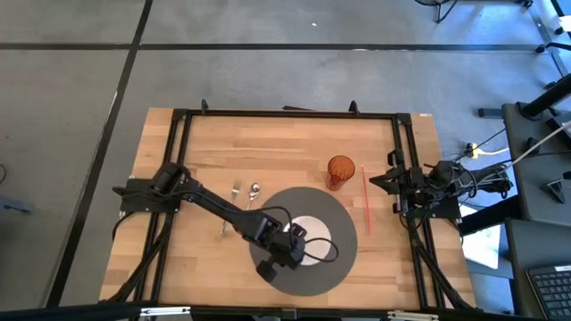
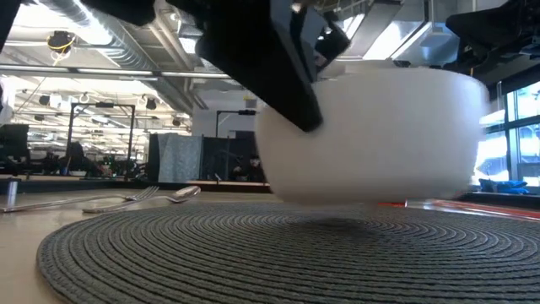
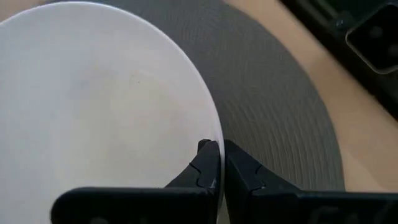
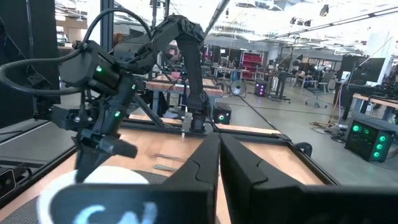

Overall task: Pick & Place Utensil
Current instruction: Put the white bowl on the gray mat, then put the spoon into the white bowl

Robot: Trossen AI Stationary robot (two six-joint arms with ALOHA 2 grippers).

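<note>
Left of the grey mat [image 1: 343, 259], on bare wood, fork [image 1: 235, 191] & spoon [image 1: 254, 189] lie side by side, untouched, so no utensil picked or placed yet, by my read. Left pincer [image 3: 217, 163] is busy elsewhere: clamped on rim of white bowl [image 1: 311, 234] over the mat; low view suggests bowl sits just off the mat. Orange cup [image 1: 340, 170] & red straw [image 1: 366, 198] near mat's far-right edge. Right pincer [image 4: 219, 152] waits at surface's right side, fingers together.
</note>
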